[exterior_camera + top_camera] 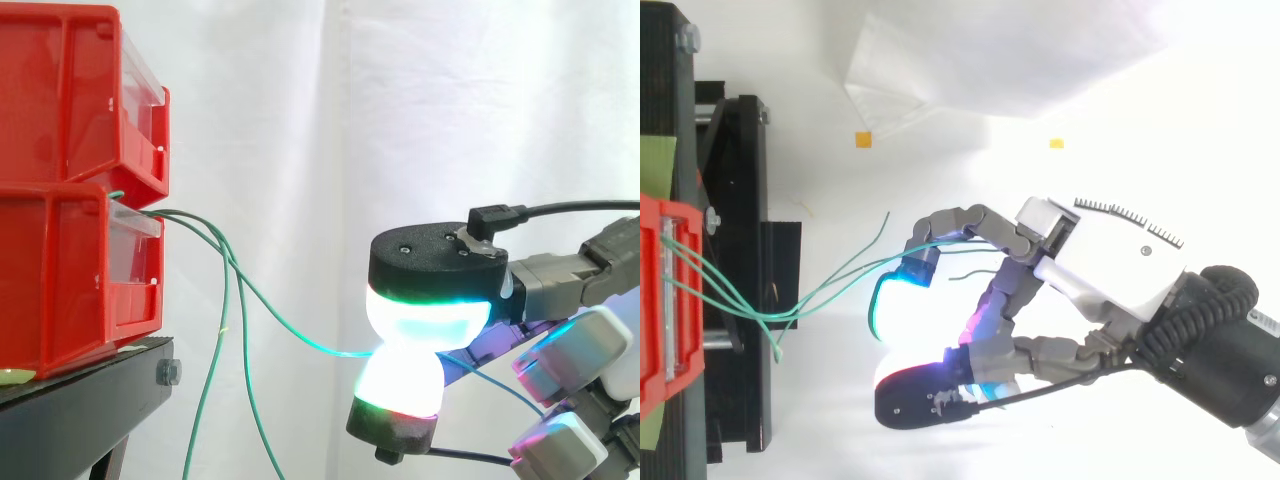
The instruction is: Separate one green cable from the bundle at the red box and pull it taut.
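My hand (1110,250) is closed, but holds no green cable. Two of my glowing fingertips (425,320) touch each other, one from above and one from below. My other fingers are bent in beside them and hold nothing.

From across one of my fingers, a green cable runs away from me to the lower red box (60,270). It goes up in a soft curve, so it is not pulled straight. A short bit of it sticks out behind my fingertips too.

Two more green cables (213,370) come out at the same spot on the box and hang down loose. Another red box (60,90) sits on top of the lower one. Both stand on a black stand (90,400). A white curtain (330,120) hangs behind it all.
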Controlling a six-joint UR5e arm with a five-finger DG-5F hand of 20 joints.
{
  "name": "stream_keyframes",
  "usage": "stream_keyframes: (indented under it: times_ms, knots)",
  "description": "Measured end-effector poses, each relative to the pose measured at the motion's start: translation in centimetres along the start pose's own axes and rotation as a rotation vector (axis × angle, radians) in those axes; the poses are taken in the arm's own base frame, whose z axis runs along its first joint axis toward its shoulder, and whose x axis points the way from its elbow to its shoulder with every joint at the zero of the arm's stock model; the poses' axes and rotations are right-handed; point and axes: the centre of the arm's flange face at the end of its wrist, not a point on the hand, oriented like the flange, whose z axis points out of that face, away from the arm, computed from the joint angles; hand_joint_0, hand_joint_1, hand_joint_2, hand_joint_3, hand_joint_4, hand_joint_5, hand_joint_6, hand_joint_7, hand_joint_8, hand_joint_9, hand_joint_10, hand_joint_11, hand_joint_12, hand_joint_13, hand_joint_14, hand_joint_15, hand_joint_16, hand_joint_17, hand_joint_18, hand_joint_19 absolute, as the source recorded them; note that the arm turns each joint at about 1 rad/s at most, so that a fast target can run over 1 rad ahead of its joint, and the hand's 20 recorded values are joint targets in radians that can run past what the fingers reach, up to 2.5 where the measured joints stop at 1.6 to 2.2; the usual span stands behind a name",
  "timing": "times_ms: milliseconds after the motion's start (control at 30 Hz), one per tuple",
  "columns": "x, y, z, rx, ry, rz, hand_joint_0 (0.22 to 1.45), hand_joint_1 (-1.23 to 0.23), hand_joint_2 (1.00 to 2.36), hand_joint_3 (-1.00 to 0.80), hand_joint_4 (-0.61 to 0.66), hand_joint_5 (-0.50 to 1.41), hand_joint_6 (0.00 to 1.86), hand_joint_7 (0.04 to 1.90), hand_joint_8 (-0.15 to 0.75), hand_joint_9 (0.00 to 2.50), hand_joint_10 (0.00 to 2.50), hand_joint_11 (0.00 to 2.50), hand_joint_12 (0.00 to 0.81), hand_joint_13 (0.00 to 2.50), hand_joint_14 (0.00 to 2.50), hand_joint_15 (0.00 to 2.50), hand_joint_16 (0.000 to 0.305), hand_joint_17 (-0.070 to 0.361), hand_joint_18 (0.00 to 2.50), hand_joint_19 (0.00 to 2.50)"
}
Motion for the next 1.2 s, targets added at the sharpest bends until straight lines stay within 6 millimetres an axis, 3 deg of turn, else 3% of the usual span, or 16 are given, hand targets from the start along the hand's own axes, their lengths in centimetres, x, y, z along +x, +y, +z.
stream_keyframes:
  times_ms: [67, 200, 400, 467, 500, 533, 567, 600, 633, 667, 733, 933, 967, 1000, 1067, 1200]
  knots:
    - [0.1, 0.0, 0.0, 0.000, 0.002, 0.000, 0.52, -0.93, 1.00, -0.50, 0.15, -0.04, 0.50, 1.35, 0.296, 1.61, 0.02, 0.99, 0.348, 1.39, 0.03, 0.98, 0.062, 0.139, 1.08, 0.76]
    - [0.6, 0.2, -0.2, -0.011, 0.011, 0.006, 0.47, -0.87, 1.00, -0.50, 0.23, -0.14, 0.50, 0.89, 0.314, 1.47, 0.02, 1.00, 0.392, 1.37, 0.02, 0.97, 0.080, 0.179, 1.22, 0.69]
    - [1.8, 1.1, -0.6, -0.040, 0.033, 0.034, 0.40, -0.77, 1.00, -0.50, 0.21, -0.18, 0.50, 0.80, 0.358, 1.21, 0.02, 0.96, 0.458, 1.23, 0.02, 0.95, 0.099, 0.224, 1.48, 0.63]
    - [2.2, 1.4, -0.7, -0.052, 0.040, 0.062, 0.40, -0.76, 1.00, -0.50, 0.21, -0.19, 0.50, 0.78, 0.375, 1.34, 0.02, 1.24, 0.455, 1.36, 0.02, 1.11, 0.099, 0.222, 1.61, 0.72]
    - [2.3, 1.5, -0.7, -0.056, 0.042, 0.072, 0.40, -0.76, 1.00, -0.50, 0.22, -0.19, 0.50, 0.78, 0.381, 1.57, 0.03, 1.67, 0.438, 1.58, 0.00, 1.52, 0.095, 0.213, 1.62, 0.84]
    - [2.4, 1.6, -0.7, -0.060, 0.045, 0.082, 0.40, -0.76, 1.00, -0.50, 0.23, -0.19, 0.50, 0.77, 0.364, 1.62, 0.56, 1.62, 0.438, 1.53, 0.88, 1.34, 0.091, 0.205, 1.65, 1.00]
    - [2.6, 1.7, -0.8, -0.065, 0.047, 0.094, 0.40, -0.76, 1.00, -0.50, 0.23, -0.19, 0.50, 0.77, 0.362, 1.60, 0.88, 1.55, 0.430, 1.49, 1.21, 1.25, 0.090, 0.203, 1.66, 1.05]
    - [2.7, 1.8, -0.8, -0.068, 0.049, 0.101, 0.41, -0.76, 1.00, -0.50, 0.24, -0.19, 0.50, 0.77, 0.349, 1.57, 1.37, 1.44, 0.439, 1.42, 1.88, 1.10, 0.089, 0.200, 1.88, 1.31]
    - [2.8, 1.8, -0.9, -0.070, 0.051, 0.106, 0.41, -0.77, 1.00, -0.50, 0.25, -0.18, 0.50, 0.78, 0.344, 1.52, 1.85, 1.35, 0.465, 1.35, 2.37, 1.02, 0.089, 0.199, 2.09, 1.15]
    - [2.9, 1.8, -0.9, -0.072, 0.053, 0.110, 0.41, -0.77, 1.00, -0.50, 0.26, -0.18, 0.50, 0.78, 0.344, 1.51, 1.92, 1.33, 0.470, 1.34, 2.45, 1.01, 0.266, 0.199, 2.10, 0.86]
    - [3.1, 1.8, -1.0, -0.073, 0.056, 0.113, 0.41, -0.77, 1.00, -0.50, 0.27, -0.18, 0.50, 0.79, 0.351, 1.46, 2.50, 1.29, 0.527, 1.34, 2.50, 1.05, 0.266, 0.199, 2.07, 0.15]
    - [3.4, 1.8, -1.3, -0.074, 0.064, 0.115, 0.41, -0.78, 1.00, -0.50, 0.30, -0.17, 0.50, 0.81, 0.363, 1.40, 2.50, 1.49, 0.500, 1.31, 2.50, 1.28, 0.240, 0.180, 1.95, 0.11]
    - [3.5, 1.8, -1.3, -0.074, 0.065, 0.115, 0.41, -0.78, 1.00, -0.50, 0.29, -0.16, 0.50, 0.80, 0.363, 1.40, 2.50, 1.54, 0.485, 1.30, 2.50, 1.31, 0.079, 0.177, 1.91, 0.12]
    - [3.5, 1.8, -1.3, -0.074, 0.066, 0.115, 0.41, -0.79, 1.00, -0.50, 0.29, -0.16, 0.50, 0.80, 0.360, 1.38, 2.50, 1.59, 0.471, 1.28, 2.50, 1.36, 0.077, 0.173, 1.78, 0.13]
    - [3.6, 1.8, -1.3, -0.074, 0.068, 0.115, 0.42, -0.80, 1.00, -0.50, 0.29, -0.15, 0.50, 0.80, 0.357, 1.33, 2.50, 1.61, 0.436, 1.26, 2.50, 1.35, 0.076, 0.172, 1.48, 0.30]
    - [3.6, 1.8, -1.4, -0.073, 0.069, 0.111, 0.44, -0.85, 1.00, -0.50, 0.28, -0.13, 0.50, 0.83, 0.381, 1.22, 2.50, 1.49, 0.453, 1.16, 2.50, 1.34, 0.099, 0.224, 1.55, 1.22]
